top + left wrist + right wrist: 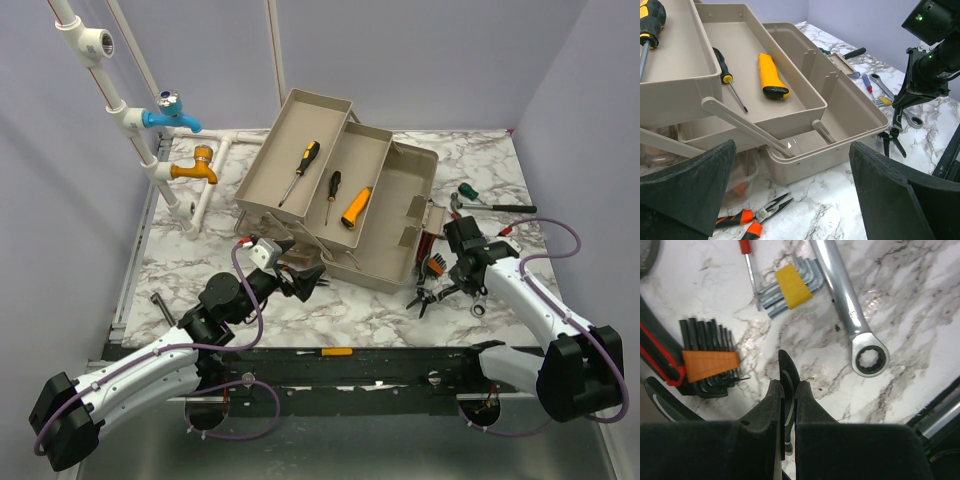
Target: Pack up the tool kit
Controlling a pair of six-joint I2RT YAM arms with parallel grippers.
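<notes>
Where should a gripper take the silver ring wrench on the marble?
Pinch the ring wrench across its shaft near the ring head, from straight above: it lies flat, marble bare either side there; the yellow hex-key set crowds the upper shaft.

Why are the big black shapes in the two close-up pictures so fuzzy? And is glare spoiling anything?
Left wrist view: the left fingers sit very near the lens and look soft, while the toolbox is sharp. Right wrist view: the right fingers, shut on black pliers, are soft too; the wrench shows bright glare. Top view: even light, soft shadows.
</notes>
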